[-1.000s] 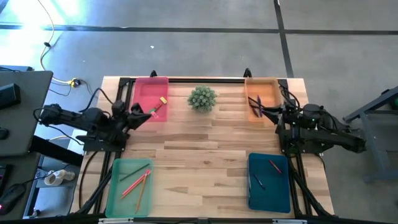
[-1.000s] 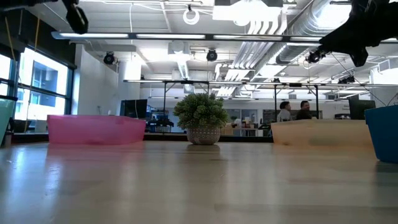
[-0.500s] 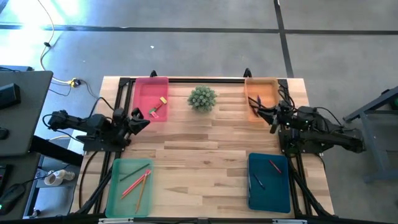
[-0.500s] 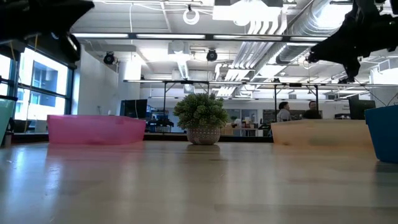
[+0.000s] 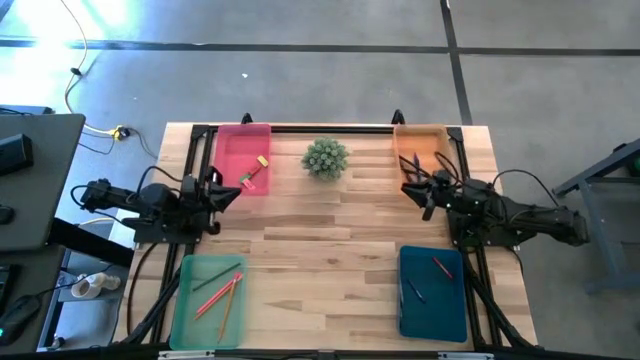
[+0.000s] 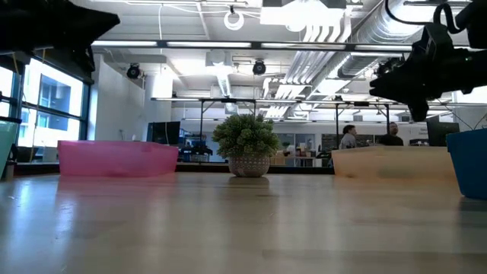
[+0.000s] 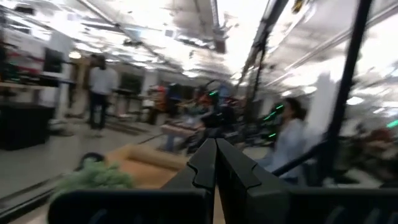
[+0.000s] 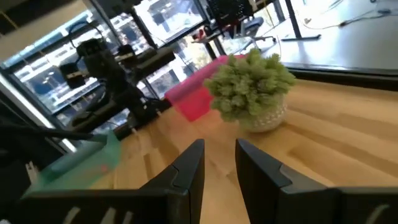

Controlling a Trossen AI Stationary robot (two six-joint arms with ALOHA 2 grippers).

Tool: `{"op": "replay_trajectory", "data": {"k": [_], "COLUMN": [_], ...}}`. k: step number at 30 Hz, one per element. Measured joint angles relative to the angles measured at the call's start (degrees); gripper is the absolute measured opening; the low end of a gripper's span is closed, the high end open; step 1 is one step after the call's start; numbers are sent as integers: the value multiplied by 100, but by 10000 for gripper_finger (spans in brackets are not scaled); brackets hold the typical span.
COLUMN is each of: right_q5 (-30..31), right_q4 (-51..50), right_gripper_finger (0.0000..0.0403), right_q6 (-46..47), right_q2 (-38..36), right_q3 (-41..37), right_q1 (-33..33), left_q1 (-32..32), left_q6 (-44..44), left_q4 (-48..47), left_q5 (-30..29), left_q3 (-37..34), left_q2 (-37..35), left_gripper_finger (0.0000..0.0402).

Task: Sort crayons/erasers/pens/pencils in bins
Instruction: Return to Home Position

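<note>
Wood-plank surface (image 5: 330, 225), pale, smooth; four shallow translucent plastic bins at corners: pink (image 5: 242, 157) w/ erasers, orange (image 5: 420, 150), light green (image 5: 207, 298) w/ pencils, teal-blue (image 5: 432, 291) w/ pens. Small bushy green plant (image 5: 325, 157) betw. pink & orange. Vs. a sec ago: left pincer (image 5: 222, 189) lowered near pink bin, clenched, empty; right pincer (image 5: 414, 190) moved inward off orange bin, fingers (image 8: 189, 163) part-open, holding nothing.
</note>
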Motion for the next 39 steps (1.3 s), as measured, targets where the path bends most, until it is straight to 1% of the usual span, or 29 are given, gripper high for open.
{"op": "replay_trajectory", "data": {"k": [2, 4, 9, 15, 22, 39], "right_q5": [-101, -111, -111, -117, -117, -115], "right_q4": [177, 230, 159, 152, 144, 135], "right_gripper_finger": [83, 83, 83, 83, 83, 83], "right_q6": [-46, -68, -185, -668, -518, -518], "right_q2": [46, 46, 54, 70, 70, 70], "right_q3": [-58, -66, -66, -66, -65, -64], "right_q1": [0, 0, 0, 0, 0, 0], "left_q1": [0, 0, 0, 0, 0, 0], "left_q6": [119, 69, -396, -823, -866, -866], "left_q4": [-97, -131, -453, -748, -829, -826], "left_q5": [-178, -226, -267, -290, -416, -415], "left_q3": [0, 0, 0, 0, 0, 0], "left_q2": [0, 0, 0, 3, 4, 4], "left_gripper_finger": [0, 0, 0, 0, 1, 1]}}
